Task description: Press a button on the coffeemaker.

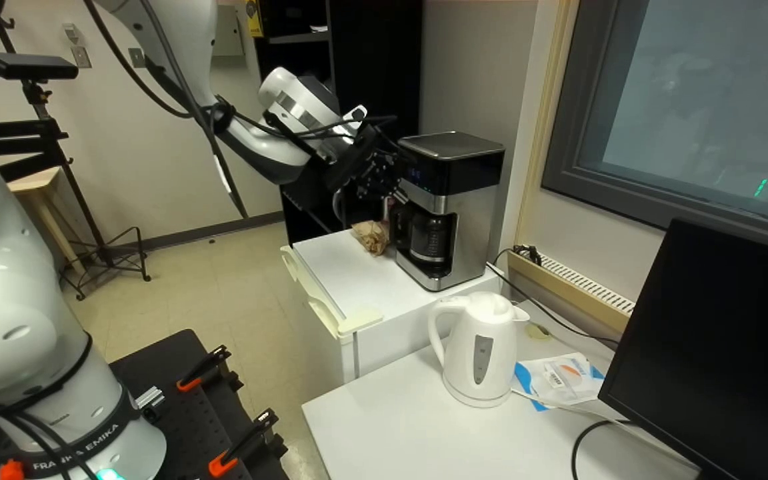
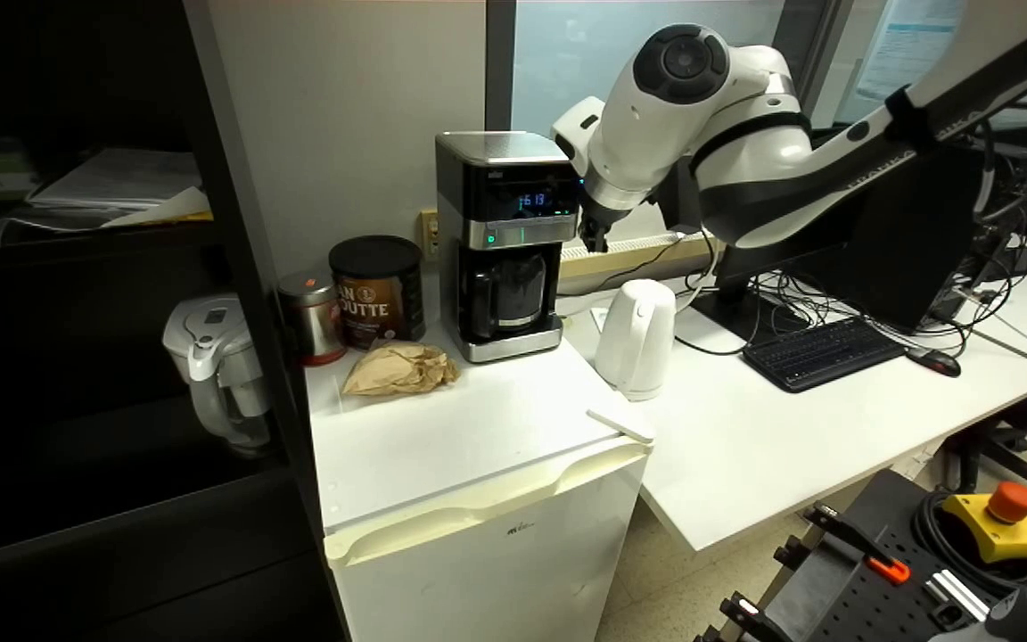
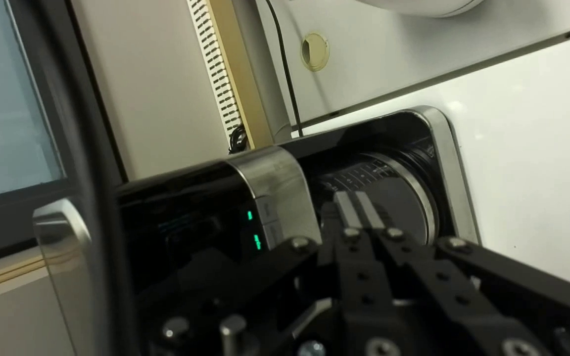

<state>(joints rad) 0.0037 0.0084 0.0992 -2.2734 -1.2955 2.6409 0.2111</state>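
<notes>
The coffeemaker (image 2: 509, 235), black and steel, stands on the white surface (image 2: 451, 446) near the fingers (image 3: 347, 210), which are closed together, holding nothing. I'd line them up with what look like buttons (image 3: 267, 209) on its silver band (image 3: 292, 200), then press lightly and squarely.

The coffeemaker (image 2: 500, 212), boxy, in black and brushed silver, stands upright ahead of the gripper (image 3: 359, 210), its front near the tips; from where I stand, contact cannot be confirmed. The grey-edged flat top (image 2: 506, 148) sits above gripper height, as does the display (image 2: 534, 201), lit blue. Green indicators (image 3: 250, 215) glow. The silver band (image 3: 287, 190) runs roughly level with the gripper. The dark carafe (image 2: 518, 292) sits beneath that band, lower than the gripper; contents not discernible.
</notes>
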